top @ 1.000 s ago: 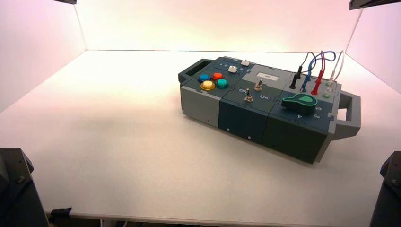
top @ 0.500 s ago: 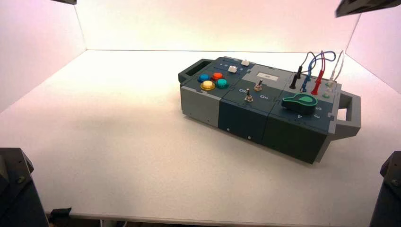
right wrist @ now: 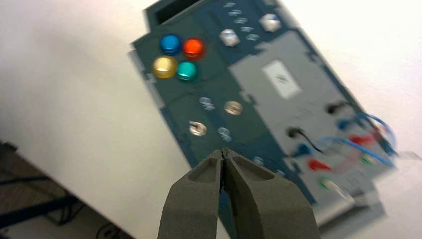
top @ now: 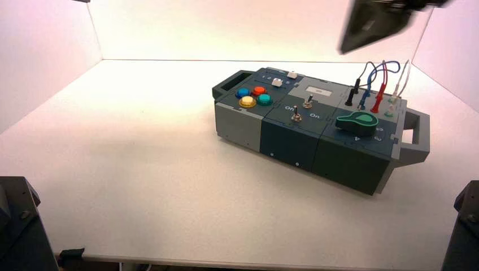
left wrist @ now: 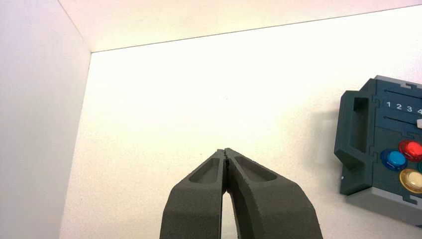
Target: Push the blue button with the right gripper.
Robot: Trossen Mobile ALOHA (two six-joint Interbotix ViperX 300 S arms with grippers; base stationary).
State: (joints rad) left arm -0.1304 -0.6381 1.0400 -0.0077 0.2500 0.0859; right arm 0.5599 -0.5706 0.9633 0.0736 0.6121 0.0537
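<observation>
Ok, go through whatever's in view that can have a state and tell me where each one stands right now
Small round blue push button: unpressed, nothing touching it.
Black right arm's tool: shut, high above the box, empty.
Black left arm's tool: shut, over bare table beside the box's handle end, empty.
Red, blue and black plug wires: plugged into the box's top.
Green knob: untouched; setting unreadable.

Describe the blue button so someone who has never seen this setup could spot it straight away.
Find the dark box on the white table and go to its left end, by the carrying handle. Four round domed buttons cluster there. The blue button sits nearest that handle, beside the red button and behind the yellow button.
</observation>
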